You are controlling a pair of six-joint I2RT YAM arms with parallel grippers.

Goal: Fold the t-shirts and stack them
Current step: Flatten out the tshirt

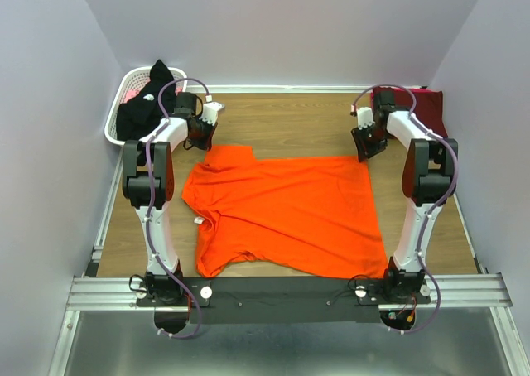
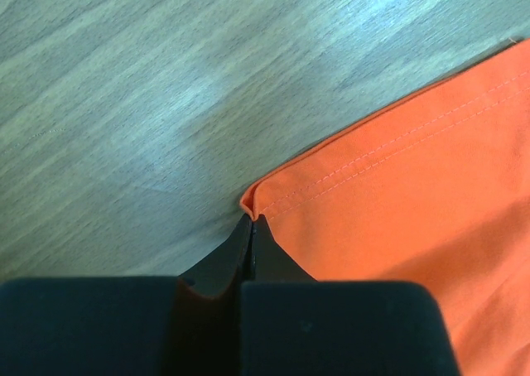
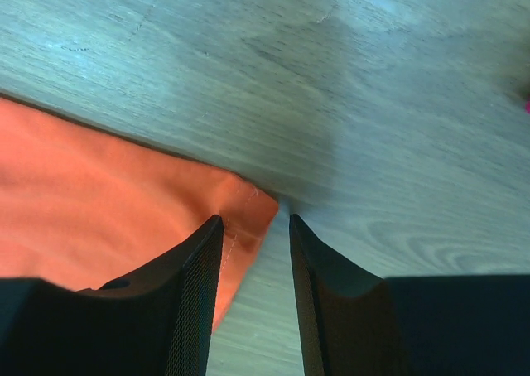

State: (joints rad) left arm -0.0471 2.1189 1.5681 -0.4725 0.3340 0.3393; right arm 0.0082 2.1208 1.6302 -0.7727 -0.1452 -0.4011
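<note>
The bright orange t-shirt (image 1: 286,214) lies spread flat on the wooden table. My left gripper (image 1: 209,142) is at its far left corner; in the left wrist view the gripper (image 2: 251,220) is shut, pinching the puckered hemmed corner of the orange cloth (image 2: 414,194). My right gripper (image 1: 367,150) is at the far right corner; in the right wrist view it (image 3: 254,219) is open, with the orange corner (image 3: 99,194) lying between its jaws on the table. The black t-shirt (image 1: 145,103) hangs out of the basket. The dark maroon t-shirt (image 1: 426,107) lies at the far right.
A white slotted basket (image 1: 112,127) stands at the far left corner. Grey walls close in the table on three sides. A metal rail (image 1: 290,291) with both arm bases runs along the near edge. Bare wood (image 1: 290,119) shows behind the orange shirt.
</note>
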